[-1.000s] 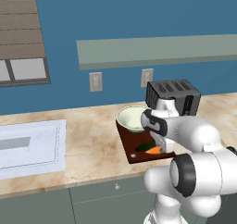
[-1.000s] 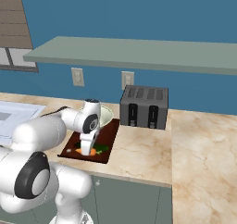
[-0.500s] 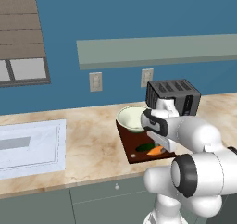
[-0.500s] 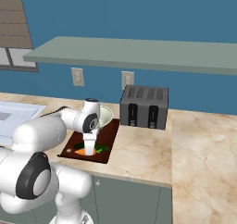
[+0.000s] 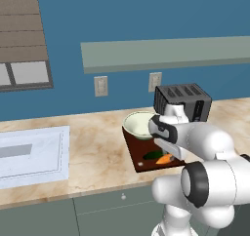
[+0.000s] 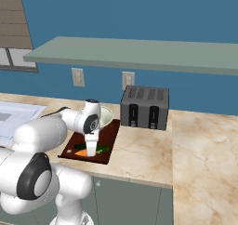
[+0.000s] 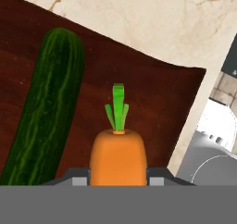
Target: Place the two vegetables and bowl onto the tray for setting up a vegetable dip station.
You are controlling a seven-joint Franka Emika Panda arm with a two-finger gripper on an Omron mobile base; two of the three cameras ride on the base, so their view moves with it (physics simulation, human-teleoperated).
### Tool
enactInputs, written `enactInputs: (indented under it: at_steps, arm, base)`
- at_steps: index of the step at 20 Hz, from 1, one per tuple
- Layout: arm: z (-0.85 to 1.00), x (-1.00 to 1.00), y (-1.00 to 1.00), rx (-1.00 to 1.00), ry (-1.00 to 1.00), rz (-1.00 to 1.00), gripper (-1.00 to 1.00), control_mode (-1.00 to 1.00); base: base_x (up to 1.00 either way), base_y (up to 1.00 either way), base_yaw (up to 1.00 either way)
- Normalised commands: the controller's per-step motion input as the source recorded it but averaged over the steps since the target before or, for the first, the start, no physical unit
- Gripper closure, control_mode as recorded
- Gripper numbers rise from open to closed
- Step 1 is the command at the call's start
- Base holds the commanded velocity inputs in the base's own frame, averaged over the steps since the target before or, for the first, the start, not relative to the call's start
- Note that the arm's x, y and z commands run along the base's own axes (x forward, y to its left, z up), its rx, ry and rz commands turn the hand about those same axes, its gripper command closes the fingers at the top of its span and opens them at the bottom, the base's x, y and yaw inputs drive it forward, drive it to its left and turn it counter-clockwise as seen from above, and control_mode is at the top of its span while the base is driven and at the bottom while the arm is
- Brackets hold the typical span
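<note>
The orange carrot (image 7: 118, 156) with its green tip sits between my gripper (image 7: 118, 177) fingers, which are shut on it. It is low over the dark reddish-brown tray (image 7: 152, 98). The dark green cucumber (image 7: 46, 112) lies on the tray just to the carrot's left in the hand view. From the right base view my gripper (image 6: 90, 149) points straight down at the tray (image 6: 110, 135), with the carrot (image 6: 82, 152) and cucumber (image 6: 100, 149) at its tip. The pale bowl (image 5: 138, 124) stands on the tray's (image 5: 138, 161) far end, beside the cucumber (image 5: 153, 155) and carrot (image 5: 165, 159).
A black toaster (image 6: 145, 108) stands on the marble counter just right of the tray. A white flat sink area (image 5: 29, 154) lies at the far left. A grey shelf (image 6: 139, 52) runs along the blue wall above, with wall outlets below it.
</note>
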Motion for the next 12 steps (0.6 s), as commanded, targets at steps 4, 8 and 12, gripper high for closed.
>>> enactInputs:
  at_steps: [4, 8, 12]
  arm:
    - [-0.02, 0.0, 0.0, 0.03, 0.0, 0.02, 1.0, -1.0]
    - [-0.02, 0.0, 0.0, 0.01, 0.0, 0.01, -1.0, -1.0]
    - [0.0, 0.0, 0.0, 0.0, 0.0, 0.0, -1.0, -1.0]
  base:
    - [0.0, 0.0, 0.0]
    - [0.0, 0.0, 0.0]
    - [0.0, 0.0, 0.0]
